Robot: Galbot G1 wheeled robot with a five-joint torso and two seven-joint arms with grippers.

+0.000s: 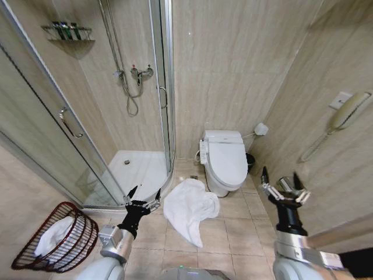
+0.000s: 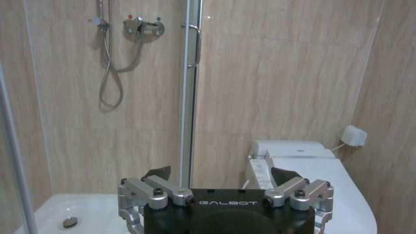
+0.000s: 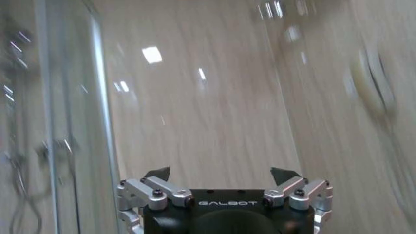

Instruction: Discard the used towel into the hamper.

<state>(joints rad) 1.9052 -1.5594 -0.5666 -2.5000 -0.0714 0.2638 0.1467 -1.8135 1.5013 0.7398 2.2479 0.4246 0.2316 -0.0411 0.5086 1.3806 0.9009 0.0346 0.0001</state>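
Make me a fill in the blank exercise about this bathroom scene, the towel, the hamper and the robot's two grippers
1. The white towel lies crumpled on the tiled ____.
2. The hamper, on the robot's ____ side, already has white cloth inside.
3. Both the left gripper and the right gripper are ____ and hold nothing.
4. Beyond the towel, against the wall, stands a white ____ with its lid shut.

Missing words: floor; left; open; toilet

Even, bright indoor light with soft shadows. The head view bows straight lines at its edges. The right wrist view is motion-blurred, with glare spots on the wall tiles (image 3: 195,97).
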